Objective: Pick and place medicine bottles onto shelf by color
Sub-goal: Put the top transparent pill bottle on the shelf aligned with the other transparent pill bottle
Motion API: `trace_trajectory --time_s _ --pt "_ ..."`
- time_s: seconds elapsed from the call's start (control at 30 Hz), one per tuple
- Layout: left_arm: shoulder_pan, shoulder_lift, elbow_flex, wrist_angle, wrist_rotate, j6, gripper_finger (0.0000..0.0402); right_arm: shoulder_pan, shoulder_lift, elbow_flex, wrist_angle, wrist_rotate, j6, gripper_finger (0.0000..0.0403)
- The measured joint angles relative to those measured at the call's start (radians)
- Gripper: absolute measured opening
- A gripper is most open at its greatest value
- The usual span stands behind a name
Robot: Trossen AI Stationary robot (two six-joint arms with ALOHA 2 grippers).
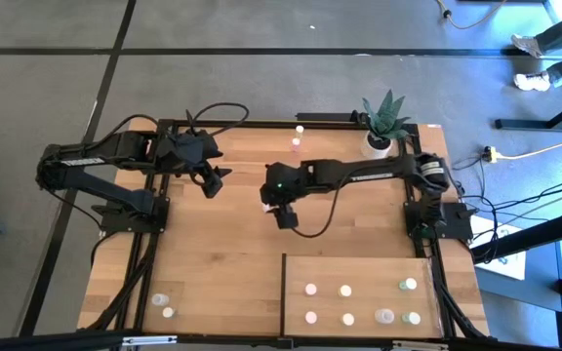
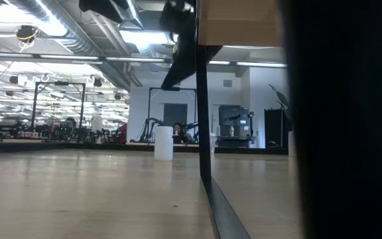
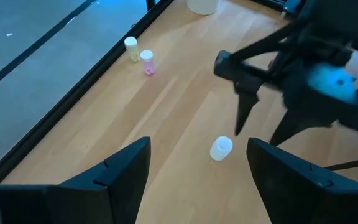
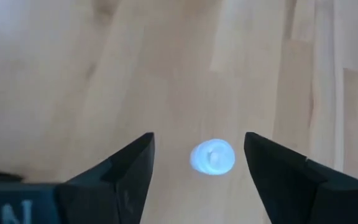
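Observation:
A small white medicine bottle (image 4: 212, 157) stands upright on the wooden tabletop near the table's middle. My right gripper (image 4: 199, 140) is open above it, slanting down, one finger on each side and clear of the bottle. The left wrist view shows the same bottle (image 3: 221, 148) just below the right gripper's fingers (image 3: 243, 118). My left gripper (image 3: 199, 143) hangs open over the table's far left part (image 1: 213, 183), holding nothing. The shelf (image 1: 359, 268), a pale panel at the near right, carries several bottles (image 1: 345, 290).
A yellow bottle (image 3: 131, 48) and a pink bottle (image 3: 146, 62) stand near the far edge. Two more bottles (image 1: 164, 305) stand at the near left corner. A white pot with a green plant (image 1: 382, 132) is at the far right corner.

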Motion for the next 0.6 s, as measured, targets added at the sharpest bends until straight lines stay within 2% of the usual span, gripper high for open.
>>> trace_trajectory --time_s 0.1,0.6 --pt "0.0 0.0 0.0 0.0 0.0 0.0 0.0259 0.0 0.029 0.0 0.026 0.033 -0.002 0.025" --pt "0.0 0.0 0.0 -0.015 0.0 -0.001 0.0259 -0.031 0.122 0.0 0.053 0.036 -0.051 0.025"
